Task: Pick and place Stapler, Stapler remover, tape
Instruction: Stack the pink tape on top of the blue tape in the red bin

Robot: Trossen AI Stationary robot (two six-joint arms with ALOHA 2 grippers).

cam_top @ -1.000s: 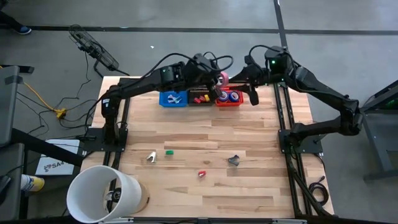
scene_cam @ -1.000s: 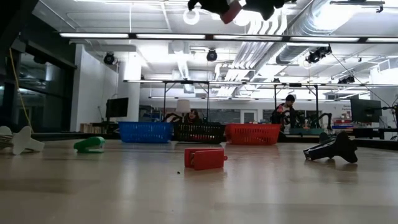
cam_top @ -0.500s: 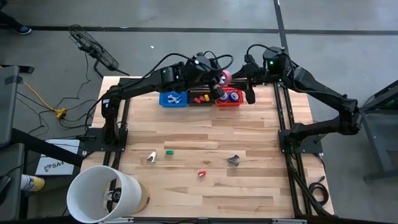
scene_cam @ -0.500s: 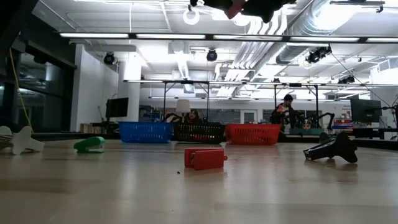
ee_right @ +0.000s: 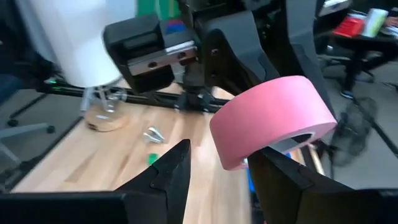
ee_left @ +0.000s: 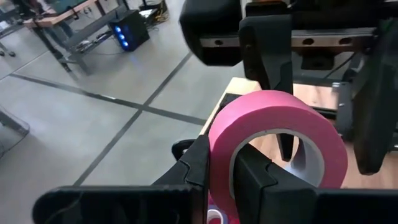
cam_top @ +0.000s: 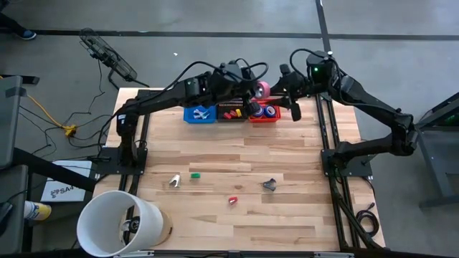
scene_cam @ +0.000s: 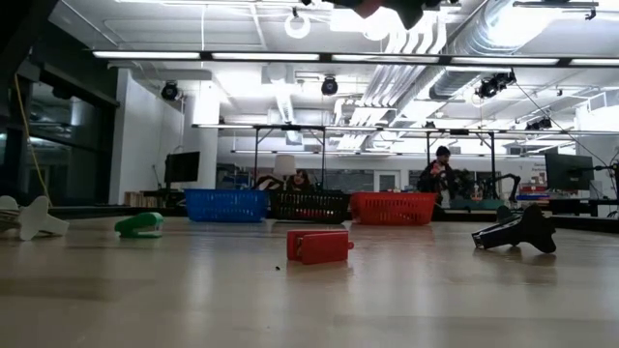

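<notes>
A pink tape roll (cam_top: 263, 89) hangs in the air above the red bin (cam_top: 264, 117) at the table's far edge. My left gripper (ee_left: 225, 174) is shut on it. My right gripper (ee_right: 224, 168) comes from the opposite side and stands open astride the roll's other wall, one finger in the hole and one outside with a gap. More tape rolls (cam_top: 269, 111) lie in the red bin. A green stapler (cam_top: 194, 174), a red stapler (cam_top: 232, 201), a white stapler remover (cam_top: 174, 180) and a black stapler remover (cam_top: 270, 185) lie on the table. My left gripper pinches the pink roll's wall (ee_left: 221, 155), one finger outside the ring and one inside its hole. The fingers come nearly level from the table's left. The roll stands on edge, lifted clear above the bins. My right gripper's inner finger (ee_right: 277, 163) is close to the roll's rim; whether it touches, I cannot tell.
A blue bin (cam_top: 199, 113) with a white stapler remover and a dark bin (cam_top: 230, 112) with red pieces stand left of the red bin. A big white cylinder (cam_top: 118, 223) stands at the near left corner. A person (scene_cam: 437, 172) shows in the room beyond.
Both grippers have tipped a little upward over the bins, and the pink roll has risen slightly with them, almost out of the low view's top edge. Neither gripper's finger gap has changed.
</notes>
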